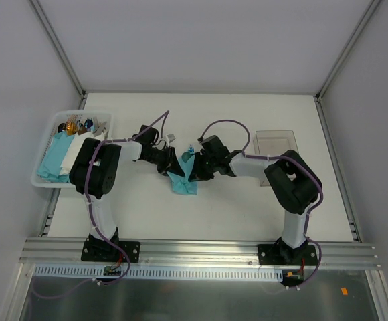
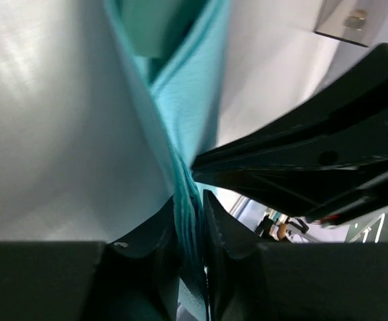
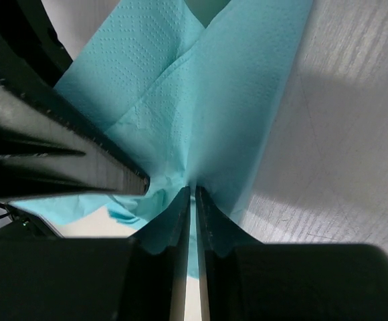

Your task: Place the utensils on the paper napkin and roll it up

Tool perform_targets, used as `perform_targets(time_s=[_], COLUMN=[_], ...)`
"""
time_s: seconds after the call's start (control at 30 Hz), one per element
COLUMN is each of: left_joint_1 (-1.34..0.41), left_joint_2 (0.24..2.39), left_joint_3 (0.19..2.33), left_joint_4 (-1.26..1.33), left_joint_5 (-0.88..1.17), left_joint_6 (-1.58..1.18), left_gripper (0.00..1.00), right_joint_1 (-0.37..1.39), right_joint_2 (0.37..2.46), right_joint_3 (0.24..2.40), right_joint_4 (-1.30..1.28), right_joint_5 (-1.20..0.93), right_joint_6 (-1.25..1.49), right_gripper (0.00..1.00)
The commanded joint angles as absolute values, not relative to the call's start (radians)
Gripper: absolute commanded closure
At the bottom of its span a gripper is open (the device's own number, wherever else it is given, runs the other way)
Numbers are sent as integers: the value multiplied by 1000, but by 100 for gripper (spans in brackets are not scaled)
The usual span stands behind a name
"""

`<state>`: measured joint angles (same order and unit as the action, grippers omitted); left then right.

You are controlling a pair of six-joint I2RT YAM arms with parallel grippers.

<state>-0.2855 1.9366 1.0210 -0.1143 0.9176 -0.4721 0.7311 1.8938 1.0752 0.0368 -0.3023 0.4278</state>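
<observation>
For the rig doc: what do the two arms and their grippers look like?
Both alike: left arm and right arm have bulky black joint housings, white tubular links, black base plates on an aluminium rail. A purple cable loops along each. The left gripper and right gripper: plain black tapered fingers. No markings visible.

We see both arms bent inward, forearms reaching toward the centre of the top view. The left gripper (image 1: 172, 165) and the right gripper (image 1: 194, 167) lie close together there. In each wrist view the jaws stand almost closed, pinching the paper napkin (image 1: 182, 184) between them.
</observation>
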Motion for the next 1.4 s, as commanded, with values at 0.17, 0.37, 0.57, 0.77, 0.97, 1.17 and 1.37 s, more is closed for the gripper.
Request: perform_targets(time_s=[0.17,0.37,0.57,0.77,0.97,1.17,1.37], left_joint_1=[-318,-321,-325,-325,-324,-322,-322], left_joint_2=[1899,1907,1908,1940,1959,2012,2095], left_joint_3=[1066,1058,1026,960,891,854,877], left_joint_4=[-89,-26,119,307,517,750,781], left_joint_5=[997,1032,1072,1109,1123,1152,1146], left_joint_6=[-561,-607,-678,-805,-937,-1078,-1103], left_gripper=[73,67,59,52,51,58,69], right_joint_1=[750,750,753,752,752,753,753], right_joint_2=[1937,1942,1948,1948,1950,1948,1951], right_joint_3=[1089,1091,1094,1094,1091,1089,1088], right_joint_4=[-46,-54,-54,-54,-54,-54,-49], right_joint_5=[-244,-247,-250,-253,-258,-265,-273], right_joint_6=[385,377,379,379,377,373,373], right_gripper=[89,90,90,91,92,94,96])
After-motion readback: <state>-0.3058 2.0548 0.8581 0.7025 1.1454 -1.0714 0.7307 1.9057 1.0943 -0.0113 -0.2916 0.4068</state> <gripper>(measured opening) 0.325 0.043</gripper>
